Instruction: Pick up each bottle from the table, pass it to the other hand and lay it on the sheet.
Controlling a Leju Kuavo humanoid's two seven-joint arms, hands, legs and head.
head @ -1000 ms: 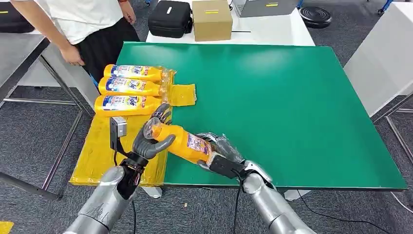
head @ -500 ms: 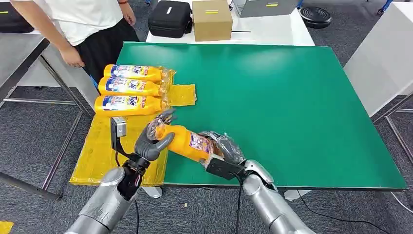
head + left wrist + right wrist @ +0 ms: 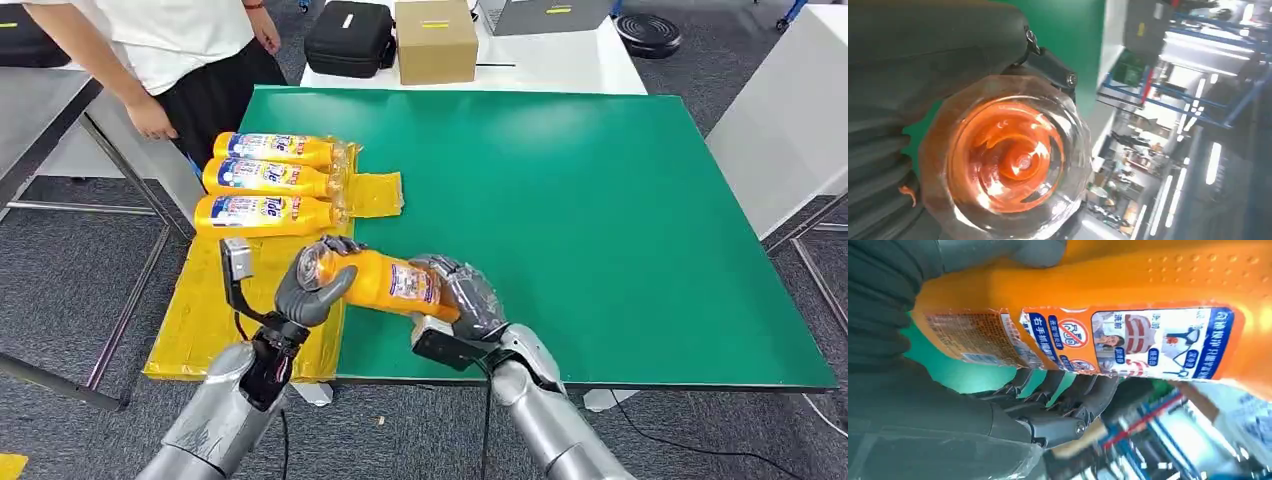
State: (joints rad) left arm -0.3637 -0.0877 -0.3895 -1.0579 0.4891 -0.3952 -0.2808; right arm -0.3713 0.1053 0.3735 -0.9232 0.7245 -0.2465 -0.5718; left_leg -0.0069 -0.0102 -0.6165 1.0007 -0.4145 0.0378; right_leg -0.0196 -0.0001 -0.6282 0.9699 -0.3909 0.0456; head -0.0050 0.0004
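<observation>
1. the orange plastic detergent bottle with a printed label [image 3: 385, 283] is held clear of the green surface [image 3: 600, 220] near its front edge, lying roughly level between both robot hands.
2. the right robot hand [image 3: 462, 300] is wrapped around the bottle's body, its dark fingers [image 3: 1068, 390] curled under the label; this grip should be kept firm until the other grip is judged secure.
3. the left robot hand [image 3: 308, 288] is closed around the bottle's clear-capped end [image 3: 1008, 165]; a fuller wrap there is advised before release, since a cap-end hold may let the bottle tip.
4. the yellow plastic sheet [image 3: 215, 310] lies just beside the left robot hand, over the surface's left edge.
5. three matching orange bottles [image 3: 265, 180] are laid side by side at the sheet's far end; the held bottle is best laid parallel, in the free space nearer than them.
</observation>
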